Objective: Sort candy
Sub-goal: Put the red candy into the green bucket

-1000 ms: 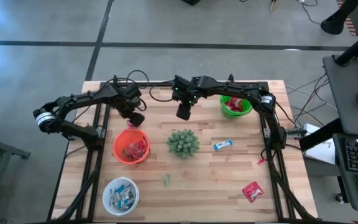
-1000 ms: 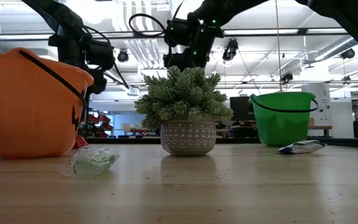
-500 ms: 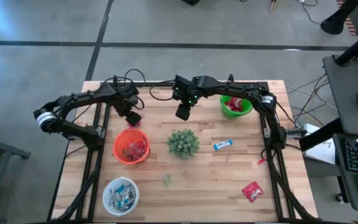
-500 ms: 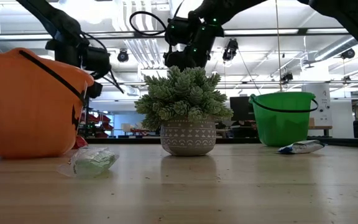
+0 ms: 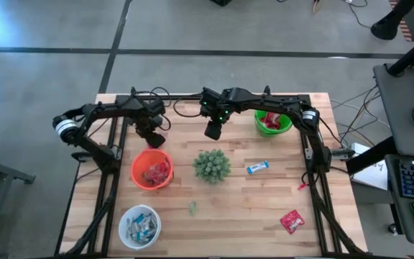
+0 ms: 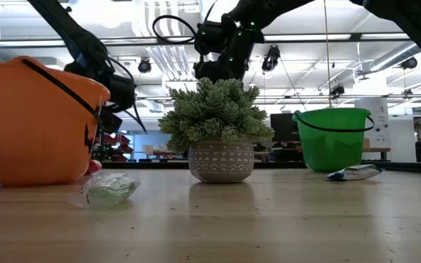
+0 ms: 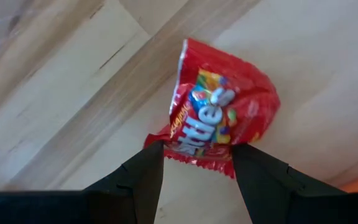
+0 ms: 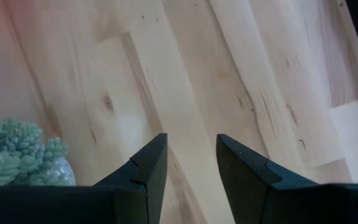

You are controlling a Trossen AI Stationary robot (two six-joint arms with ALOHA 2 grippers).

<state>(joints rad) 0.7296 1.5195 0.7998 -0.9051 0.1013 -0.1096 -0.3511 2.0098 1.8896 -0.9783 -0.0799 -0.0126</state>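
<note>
The counter [image 5: 264, 208] carries an orange bowl [image 5: 152, 170], a green bowl [image 5: 272, 122] and a white bowl [image 5: 139, 225], with a plant [image 5: 211, 165] in the middle. Loose candy lies around them: a red packet [image 5: 291, 221] near right, a blue bar [image 5: 258, 167] right of the plant, a green piece [image 5: 192, 208] near the middle. The step in hand looks like grasping another red packet [image 7: 219, 118], which lies flat just beyond the orange bowl's far rim. To do it well, the left gripper [image 7: 196, 163] should come straight down so its fingers [image 7: 143, 174] straddle the packet's edge, then close before lifting. It hangs low there, fingers apart with the packet's end between them, not yet pinched as far as I can judge. The right gripper [image 8: 184, 158] hovers beyond the plant, fingers parted and empty.
</note>
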